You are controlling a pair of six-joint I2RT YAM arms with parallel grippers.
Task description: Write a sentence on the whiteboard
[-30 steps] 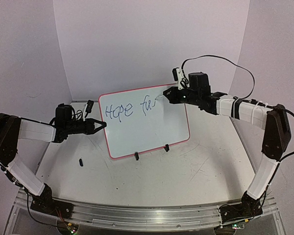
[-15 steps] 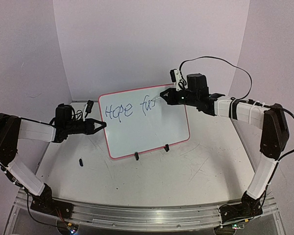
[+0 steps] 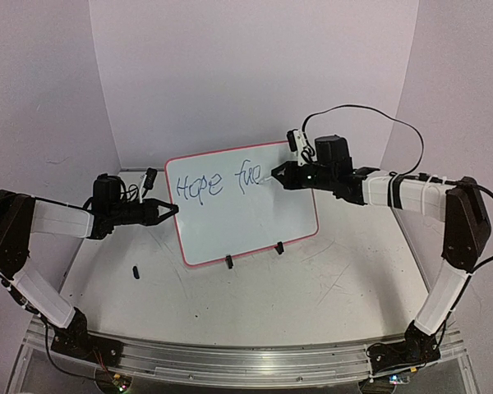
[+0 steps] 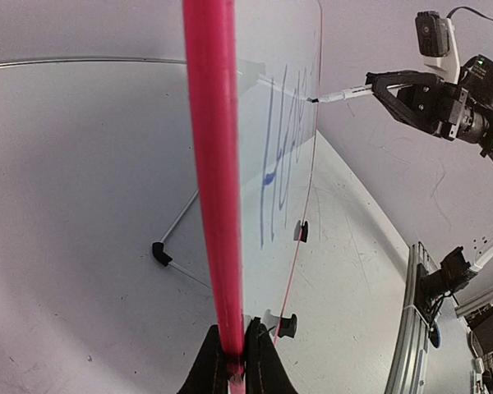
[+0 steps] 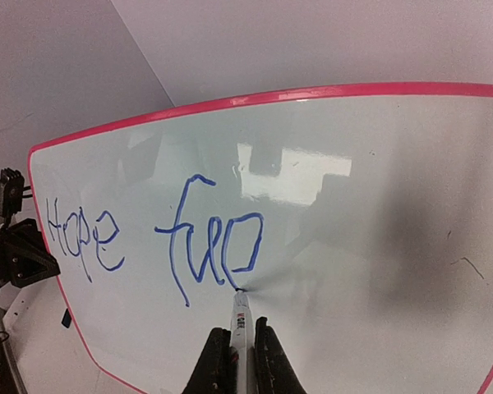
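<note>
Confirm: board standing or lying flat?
Standing. The whiteboard rests on its two clip feet, with the left gripper clamping its left edge.

Plain pale lilac walls point(image 3: 255, 74) close the scene on three sides. The white tabletop point(image 3: 312, 287) shows grey scratches, and a metal rail point(image 3: 230, 361) runs along its near edge.

Whiteboard point(image 3: 255, 217) stands on edge mid-table, a barrier between your two arms. Left gripper point(image 3: 175, 210) pinches its left rim. Right gripper point(image 3: 276, 175) presses a marker point(image 5: 241, 316) to the upper face, so that patch is taken. Table point(image 3: 329, 287) in front of the clip feet point(image 3: 228, 262) is open to you. Small black object point(image 3: 136, 271) lies front-left. Behind the board, a thin support leg point(image 4: 181, 226) crosses the surface.
</note>
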